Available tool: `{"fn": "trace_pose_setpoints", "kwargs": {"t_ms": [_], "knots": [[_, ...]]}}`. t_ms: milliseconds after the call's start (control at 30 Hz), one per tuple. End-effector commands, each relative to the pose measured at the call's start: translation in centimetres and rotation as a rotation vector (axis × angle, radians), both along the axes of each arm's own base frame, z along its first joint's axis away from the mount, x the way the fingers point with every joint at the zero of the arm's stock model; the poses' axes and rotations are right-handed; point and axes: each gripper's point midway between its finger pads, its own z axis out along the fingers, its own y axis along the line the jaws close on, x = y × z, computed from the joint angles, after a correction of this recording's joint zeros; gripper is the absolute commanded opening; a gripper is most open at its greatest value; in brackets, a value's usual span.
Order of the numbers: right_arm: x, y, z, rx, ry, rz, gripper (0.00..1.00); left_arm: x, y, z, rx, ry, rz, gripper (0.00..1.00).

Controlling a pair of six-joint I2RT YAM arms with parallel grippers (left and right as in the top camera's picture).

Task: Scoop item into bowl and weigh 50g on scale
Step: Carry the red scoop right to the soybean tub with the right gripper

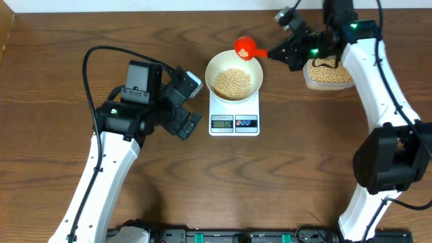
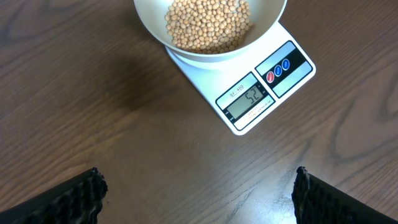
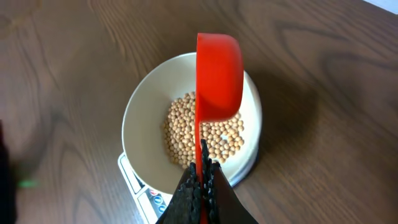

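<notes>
The white bowl (image 1: 233,71) holds tan beans (image 1: 232,83) and stands on the white scale (image 1: 234,122). In the left wrist view the scale's display (image 2: 247,99) reads about 52. My right gripper (image 1: 275,52) is shut on the handle of a red scoop (image 1: 246,47), whose cup hangs over the bowl's far right rim. In the right wrist view the scoop (image 3: 217,78) is turned on its side above the bowl (image 3: 144,124); its inside is hidden. My left gripper (image 2: 199,193) is open and empty, left of the scale.
A clear plastic tub of beans (image 1: 329,75) stands at the back right, under the right arm. The left arm's body (image 1: 145,101) lies left of the scale. A rail of equipment runs along the table's front edge (image 1: 229,236).
</notes>
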Motion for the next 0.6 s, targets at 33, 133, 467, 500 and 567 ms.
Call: {"fn": "trace_pose_setpoints", "kwargs": {"t_ms": [33, 133, 467, 500, 567], "knots": [[0.2, -3.2, 4.3, 0.122, 0.005, -0.093, 0.01, 0.1, 0.1, -0.1, -0.001, 0.006, 0.012, 0.98], [0.3, -6.2, 5.5, 0.158, 0.030, -0.174, 0.01, 0.1, 0.1, -0.1, -0.001, 0.006, 0.012, 0.98], [-2.0, -16.1, 4.2, 0.149, 0.210, -0.428, 0.01, 0.1, 0.1, -0.1, -0.001, 0.006, 0.012, 0.98], [-2.3, -17.1, 3.8, 0.130, 0.227, -0.455, 0.01, 0.1, 0.1, -0.1, -0.001, 0.006, 0.012, 0.98], [-2.9, -18.9, 2.8, 0.074, 0.263, -0.511, 0.01, 0.1, 0.1, -0.1, -0.001, 0.006, 0.012, 0.98]]}}
